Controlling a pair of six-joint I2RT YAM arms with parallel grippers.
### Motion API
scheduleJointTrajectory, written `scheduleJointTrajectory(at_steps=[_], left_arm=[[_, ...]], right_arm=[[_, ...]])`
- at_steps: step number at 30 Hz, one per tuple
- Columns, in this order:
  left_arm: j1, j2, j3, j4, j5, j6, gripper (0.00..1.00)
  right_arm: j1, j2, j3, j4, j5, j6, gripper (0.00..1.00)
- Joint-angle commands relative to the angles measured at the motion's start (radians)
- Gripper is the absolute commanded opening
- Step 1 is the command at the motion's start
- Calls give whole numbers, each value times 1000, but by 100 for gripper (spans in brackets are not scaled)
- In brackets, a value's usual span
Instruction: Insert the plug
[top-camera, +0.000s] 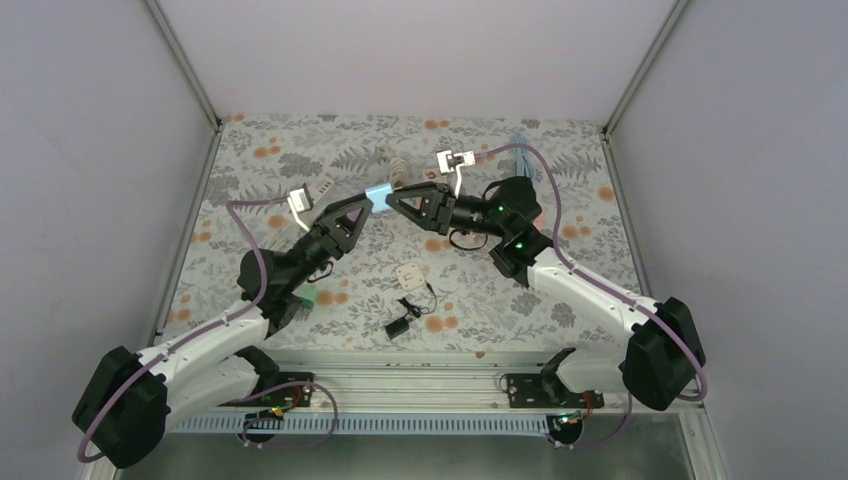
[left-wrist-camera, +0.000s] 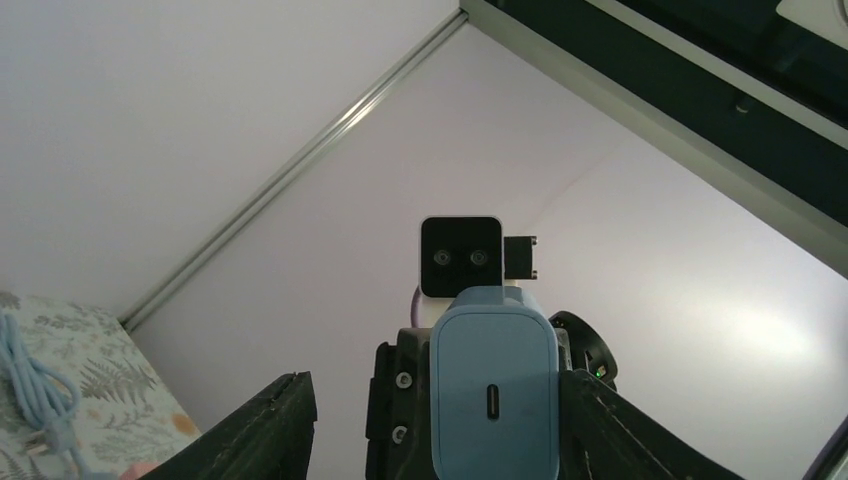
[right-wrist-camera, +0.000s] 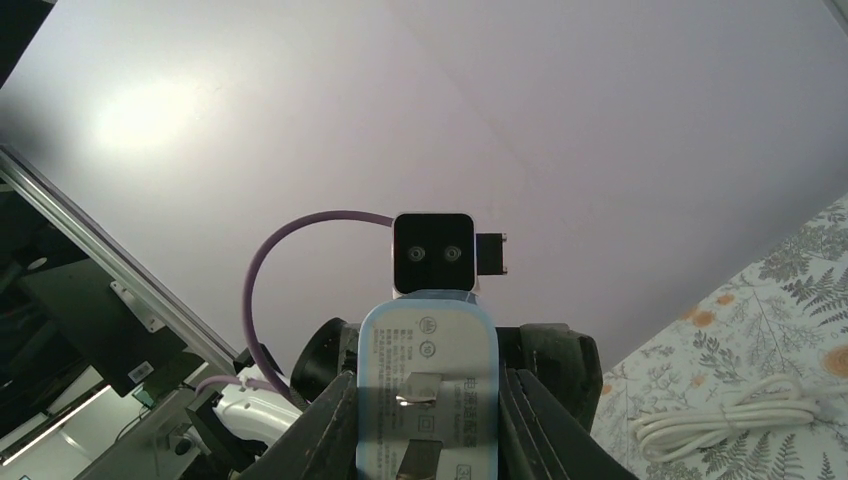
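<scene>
The blue charger (left-wrist-camera: 492, 390) runs off the bottom edge in both wrist views, one prong included, and its label print is too small to read. From above, the left gripper (top-camera: 367, 203) and right gripper (top-camera: 392, 203) cover its sides; whether the left one touches it is unclear. A small black item (top-camera: 399, 325) is too small to name.

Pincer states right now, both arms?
Left pincer: open, straddling the charger, not clamped on it.
Right pincer: closed, holding the charger.
</scene>
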Motion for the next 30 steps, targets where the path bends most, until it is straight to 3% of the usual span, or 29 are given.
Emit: scheduleJointTrajectory(at_steps=[1, 7, 15, 18, 22, 24, 27, 30], left_arm=[[3, 11, 25, 36, 52, 8, 61], [3, 30, 45, 62, 101, 9, 55], [4, 41, 49, 78, 120, 25, 33], [8, 21, 70, 2, 118, 88, 26], [35, -31, 158, -291, 91, 253, 22], [62, -49, 227, -477, 76, 363, 21], [105, -36, 387, -809, 62, 583, 20], [136, 59, 622, -1230, -45, 802, 21]], right_arm=[[10, 3, 3, 60, -9, 10, 22], [10, 22, 16, 29, -12, -1, 21], [10, 20, 26, -15, -4, -25, 21], [10, 11, 28, -51, 5, -46, 28], [2, -39, 29, -168, 69, -127, 63], [-14, -78, 22, -243, 120, -169, 76], [-62, -147, 2, -343, 195, -203, 84], [-127, -197, -22, -447, 238, -222, 86]])
